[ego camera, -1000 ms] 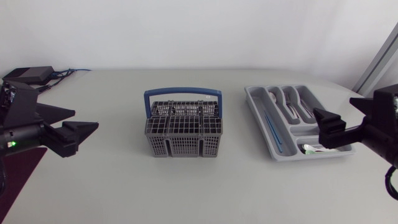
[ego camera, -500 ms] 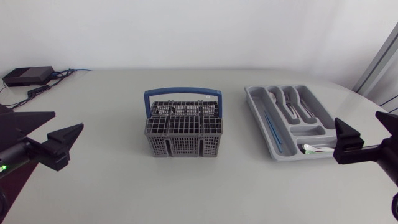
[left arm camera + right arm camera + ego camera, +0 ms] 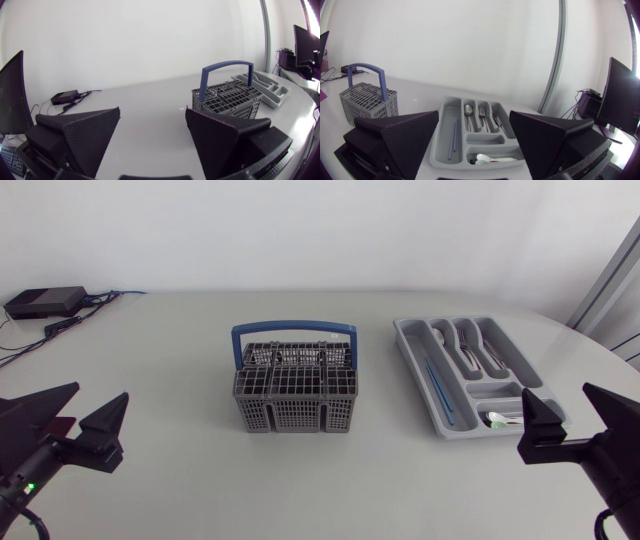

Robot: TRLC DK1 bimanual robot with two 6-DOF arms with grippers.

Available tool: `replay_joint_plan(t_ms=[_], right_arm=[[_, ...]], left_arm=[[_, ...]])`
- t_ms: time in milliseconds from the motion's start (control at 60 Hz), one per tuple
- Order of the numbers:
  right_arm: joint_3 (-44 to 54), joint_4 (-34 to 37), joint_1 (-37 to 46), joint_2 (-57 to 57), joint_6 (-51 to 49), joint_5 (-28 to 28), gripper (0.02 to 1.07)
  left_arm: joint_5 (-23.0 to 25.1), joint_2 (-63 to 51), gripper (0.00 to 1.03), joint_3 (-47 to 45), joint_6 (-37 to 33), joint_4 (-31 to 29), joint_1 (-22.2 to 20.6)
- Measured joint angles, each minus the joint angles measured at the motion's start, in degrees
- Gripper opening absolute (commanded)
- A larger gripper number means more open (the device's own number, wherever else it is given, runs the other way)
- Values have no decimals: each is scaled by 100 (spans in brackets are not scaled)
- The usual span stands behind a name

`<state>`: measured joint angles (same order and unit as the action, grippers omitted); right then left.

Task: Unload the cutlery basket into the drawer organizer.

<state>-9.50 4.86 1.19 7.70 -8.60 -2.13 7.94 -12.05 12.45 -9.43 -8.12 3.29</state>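
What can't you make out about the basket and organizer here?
- Head view: the cutlery basket's grid top hides whether anything is inside.
- Left wrist view: the left gripper covers the basket's lower part.
- Head view: the right gripper covers the drawer organizer's near corner.

You have open table point(image 3: 170, 370) between your left end effector point(image 3: 100, 392) and the cutlery basket point(image 3: 295, 395). Its blue handle point(image 3: 294, 330) arches across the top, blocking a straight drop at mid-basket. A free strip separates the basket from the drawer organizer point(image 3: 415, 368), near your right end effector point(image 3: 555, 390).
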Motion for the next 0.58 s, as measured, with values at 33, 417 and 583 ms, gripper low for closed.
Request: replay_joint_plan(t_ms=[33, 417, 583], right_arm=[[70, -35, -2, -61, 63, 39, 103], [824, -380, -76, -710, 638, 208, 103], [835, -385, -76, -741, 695, 210, 103]], left_arm=[[-63, 94, 99, -94, 61, 70, -20], [-737, 1130, 99, -1113, 743, 678, -286], [-765, 1169, 99, -1126, 798, 719, -299]])
